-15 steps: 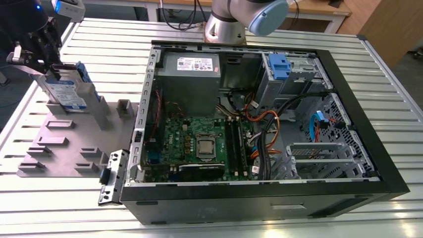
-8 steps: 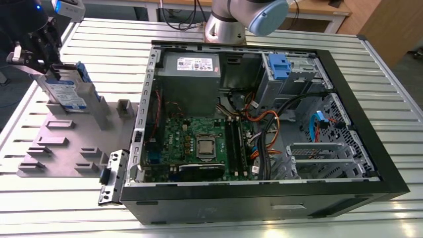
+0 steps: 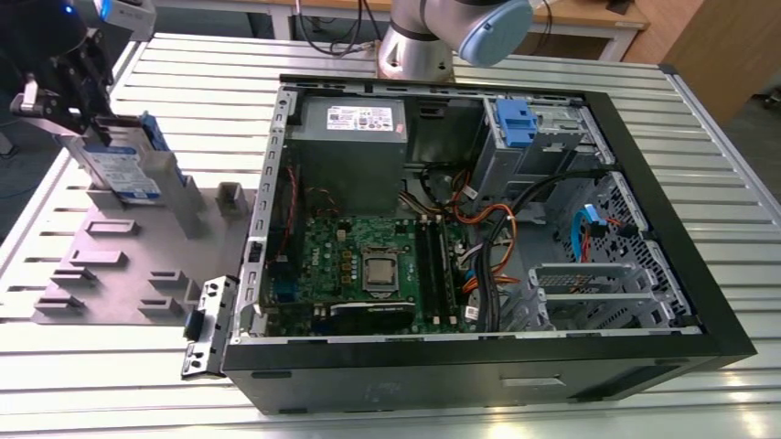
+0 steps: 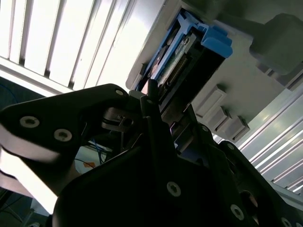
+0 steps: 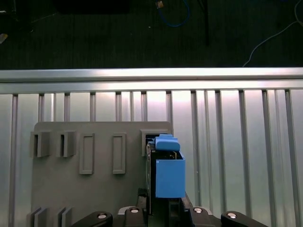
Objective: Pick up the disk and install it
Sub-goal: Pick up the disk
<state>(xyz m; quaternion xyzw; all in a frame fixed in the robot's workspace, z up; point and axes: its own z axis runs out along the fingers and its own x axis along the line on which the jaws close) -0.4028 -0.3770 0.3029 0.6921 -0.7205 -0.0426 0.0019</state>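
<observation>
Disk (image 3: 126, 172) upright, silver, blue rails, gripper (image 3: 106, 134) at top

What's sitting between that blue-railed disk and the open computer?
Exterior view: between disk and computer case lie the grey holder plate and its small upright block.
</observation>
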